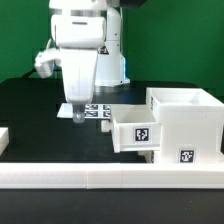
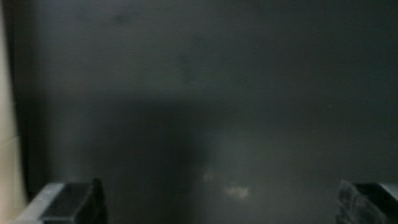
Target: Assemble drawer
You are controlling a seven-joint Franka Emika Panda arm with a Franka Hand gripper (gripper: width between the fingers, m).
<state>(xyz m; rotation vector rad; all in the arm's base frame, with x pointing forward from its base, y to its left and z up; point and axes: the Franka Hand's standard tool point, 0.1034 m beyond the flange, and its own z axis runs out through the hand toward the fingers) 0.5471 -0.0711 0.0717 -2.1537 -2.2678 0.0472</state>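
The white drawer shell [image 1: 188, 128] stands on the black table at the exterior view's right, with a tag on its front. One small white tray [image 1: 134, 131] with a tag sticks partly out of the shell's side toward the exterior view's left. The shell's top [image 1: 183, 99] shows an open hollow; I cannot tell if that is the second tray. My gripper [image 1: 77, 115] hangs low over the table, left of the tray and apart from it. In the wrist view my gripper [image 2: 217, 205] is open and empty, its fingertips [image 2: 63, 203] wide apart over bare dark table.
The marker board [image 1: 98, 110] lies flat just behind my gripper. A long low white rail [image 1: 100, 178] runs along the table's front edge. A small white piece [image 1: 3, 140] shows at the exterior view's left edge. A pale strip [image 2: 7, 110] edges the wrist view.
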